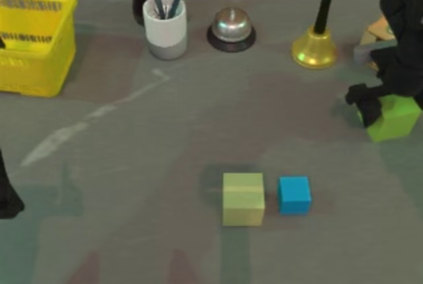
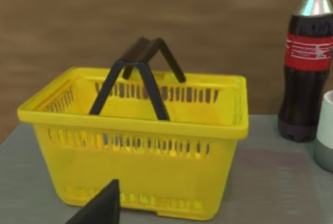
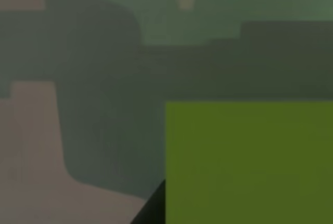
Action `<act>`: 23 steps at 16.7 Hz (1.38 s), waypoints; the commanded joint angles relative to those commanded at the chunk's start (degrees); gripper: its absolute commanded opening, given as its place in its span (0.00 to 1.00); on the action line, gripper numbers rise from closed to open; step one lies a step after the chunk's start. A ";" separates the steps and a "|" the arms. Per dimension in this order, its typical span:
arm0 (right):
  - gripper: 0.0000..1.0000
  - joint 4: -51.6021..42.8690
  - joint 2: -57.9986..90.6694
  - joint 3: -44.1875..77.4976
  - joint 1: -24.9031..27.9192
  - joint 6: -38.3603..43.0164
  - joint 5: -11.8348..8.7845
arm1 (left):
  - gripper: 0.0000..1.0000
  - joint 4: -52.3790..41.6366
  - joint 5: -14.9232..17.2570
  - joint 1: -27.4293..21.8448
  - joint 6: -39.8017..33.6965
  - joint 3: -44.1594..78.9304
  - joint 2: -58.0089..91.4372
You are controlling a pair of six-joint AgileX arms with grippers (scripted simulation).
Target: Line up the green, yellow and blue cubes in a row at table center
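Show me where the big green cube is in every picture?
Top view: green cube at the table's right side, under the right end effector.
Left wrist view: not in it.
Right wrist view: green cube fills one corner.
Shared landmark: the table.

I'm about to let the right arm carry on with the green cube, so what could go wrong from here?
1. The right gripper sits at the green cube's edge near the table's right side; an off-centre grip could tilt or drop it.
2. The brass handbell and the tan object behind the arm stand close by; a wide swing might knock them.
3. The yellow cube and blue cube already sit close together; placing the green one carelessly could nudge them.
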 joint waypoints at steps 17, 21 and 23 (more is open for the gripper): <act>0.00 -13.59 -4.84 9.29 0.55 -0.04 -0.12 | 1.00 0.00 0.00 0.00 0.00 0.00 0.00; 0.00 -13.76 -4.31 9.81 1.00 0.83 -0.13 | 1.00 0.00 0.00 0.00 0.00 0.00 0.00; 0.00 -14.97 -2.97 12.25 3.73 4.00 -0.07 | 1.00 0.00 0.00 0.00 0.00 0.00 0.00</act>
